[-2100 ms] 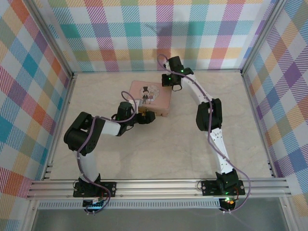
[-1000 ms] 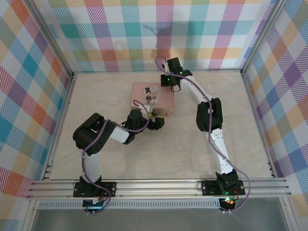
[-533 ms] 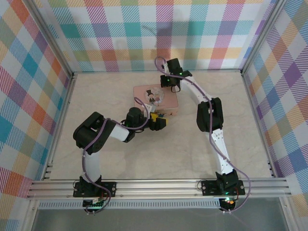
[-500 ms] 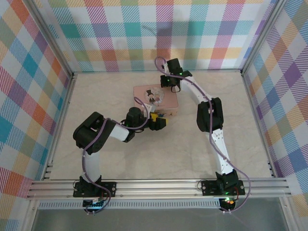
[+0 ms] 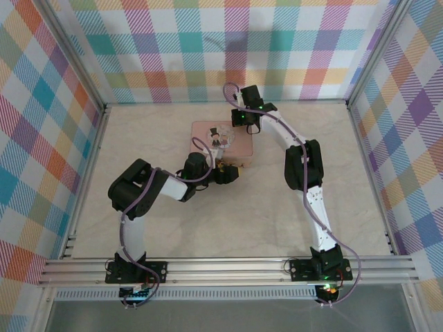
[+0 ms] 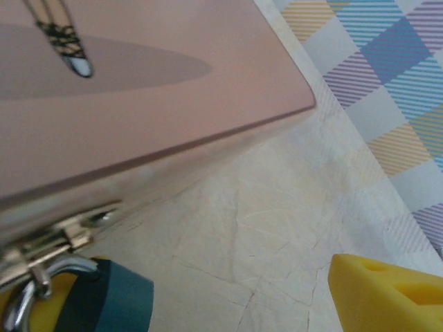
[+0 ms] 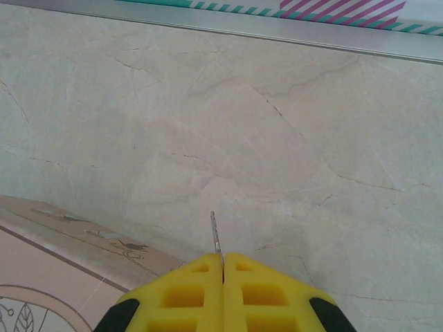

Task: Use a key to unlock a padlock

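While the right gripper [image 7: 223, 268] holds the key [image 7: 215, 235] between closed fingers off the pink tin's [image 5: 223, 142] far right corner, the left gripper [image 5: 227, 173] stands apart at the tin's near edge. The padlock [image 6: 118, 304] hangs from the hasp [image 6: 55, 242], seemingly touching one yellow finger [image 6: 57, 303].

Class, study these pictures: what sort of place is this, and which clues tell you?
Probably a robotics lab test cell: a left arm and a right arm bolted to an aluminium rail, a marbled table, and checked walls enclosing it.
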Robot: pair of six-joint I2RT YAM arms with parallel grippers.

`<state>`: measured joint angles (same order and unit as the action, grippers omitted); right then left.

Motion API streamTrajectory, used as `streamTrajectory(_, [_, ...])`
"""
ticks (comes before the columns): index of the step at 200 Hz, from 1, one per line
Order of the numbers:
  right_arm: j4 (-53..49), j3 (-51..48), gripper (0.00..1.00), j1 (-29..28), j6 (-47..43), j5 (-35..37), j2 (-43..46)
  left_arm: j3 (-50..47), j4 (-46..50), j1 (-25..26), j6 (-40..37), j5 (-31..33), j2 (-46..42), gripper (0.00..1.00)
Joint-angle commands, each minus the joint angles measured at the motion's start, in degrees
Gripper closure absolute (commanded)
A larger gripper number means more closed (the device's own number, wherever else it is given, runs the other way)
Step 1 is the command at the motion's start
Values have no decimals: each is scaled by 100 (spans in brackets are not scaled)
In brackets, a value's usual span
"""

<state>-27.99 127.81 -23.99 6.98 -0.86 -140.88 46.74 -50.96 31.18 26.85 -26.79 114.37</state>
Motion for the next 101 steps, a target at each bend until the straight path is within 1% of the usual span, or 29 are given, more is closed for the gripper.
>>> streamTrajectory(1, [-673,-263,100,-159,-22,-230,96,134,-28,-265,270,183,138,25])
streamTrajectory(7, [-665,-279,100,-163,-22,-233,104,133,0,-296,310,149,139,27])
streamTrajectory(37, [-631,-331,100,-159,-39,-239,140,-1,114,-401,345,228,33,28])
streamTrajectory(54, [-613,-375,100,-159,-39,-239,155,-102,98,-475,384,291,-13,34])
streamTrajectory(72, [-593,-421,100,-159,-39,-231,166,-210,49,-537,439,342,-58,35])
streamTrajectory(101, [-594,-429,100,-159,-43,-220,166,-455,-52,-629,478,391,-237,30])
